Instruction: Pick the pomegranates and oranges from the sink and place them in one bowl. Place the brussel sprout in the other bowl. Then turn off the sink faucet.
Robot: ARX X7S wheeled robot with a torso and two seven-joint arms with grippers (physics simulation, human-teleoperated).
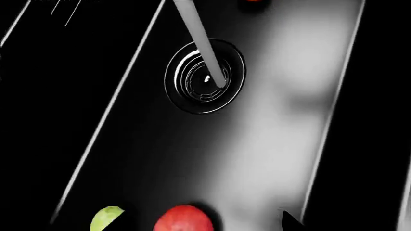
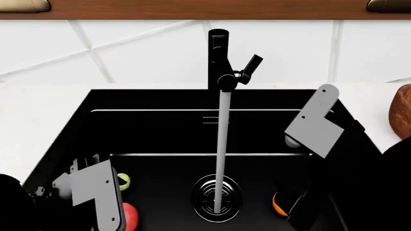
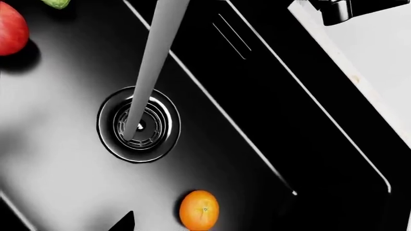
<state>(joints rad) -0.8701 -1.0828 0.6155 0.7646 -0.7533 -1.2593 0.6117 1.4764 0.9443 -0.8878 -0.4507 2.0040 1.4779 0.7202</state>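
Water [image 2: 222, 144] ran in a grey stream from the sink faucet [image 2: 218, 57] down to the ribbed drain [image 2: 217, 197] of the black sink [image 2: 154, 134], set in a white counter [image 2: 38, 115] below a tiled wall. Only the head view caught a brown bowl [image 2: 402, 115] at the right edge. A pomegranate [image 1: 184, 219] and the brussel sprout [image 1: 107, 219] lay close together beside the left arm [image 2: 96, 192]; the orange [image 3: 199, 210] sat alone across the drain, by the right arm [image 2: 318, 125]. Both claws' jaws stood open.
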